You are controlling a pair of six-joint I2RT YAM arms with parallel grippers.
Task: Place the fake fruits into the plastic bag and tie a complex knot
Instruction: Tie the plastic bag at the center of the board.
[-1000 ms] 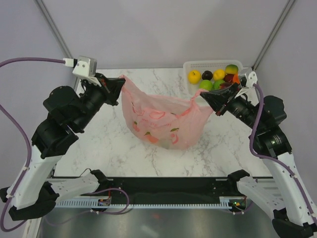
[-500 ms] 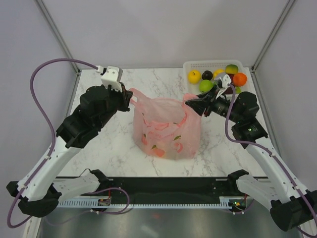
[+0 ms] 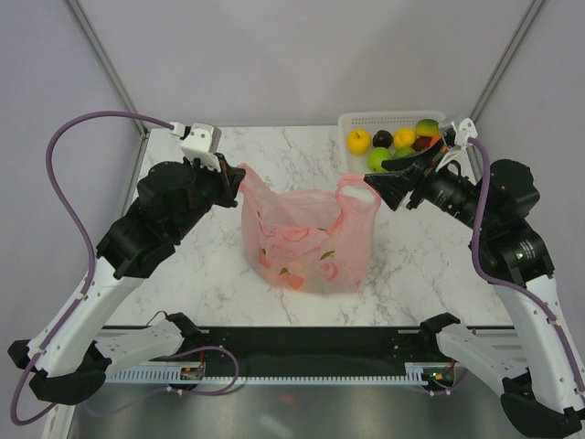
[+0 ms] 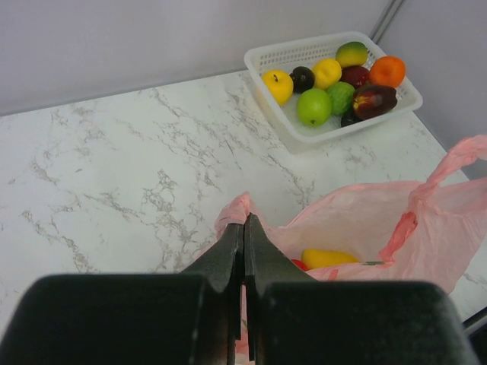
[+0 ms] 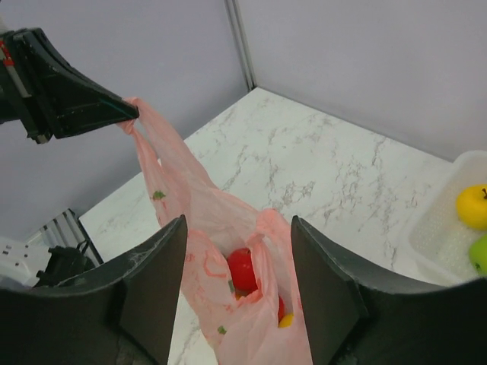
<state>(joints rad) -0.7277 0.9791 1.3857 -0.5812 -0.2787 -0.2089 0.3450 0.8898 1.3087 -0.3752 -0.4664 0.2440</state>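
Two things sitting on the white marble-look tabletop (image 3: 411, 265)
A thin translucent pink plastic carrier bag (image 3: 306, 242) stands about mid-table, its bottom on the marble and its mouth facing up. A white lattice plastic basket (image 3: 384, 117) sits in the far right corner, close to the table's back and right edges and well apart from the bag.

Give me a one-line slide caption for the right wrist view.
Right gripper open beside the pink bag, left gripper pinching its far handle, a red fruit visible inside.
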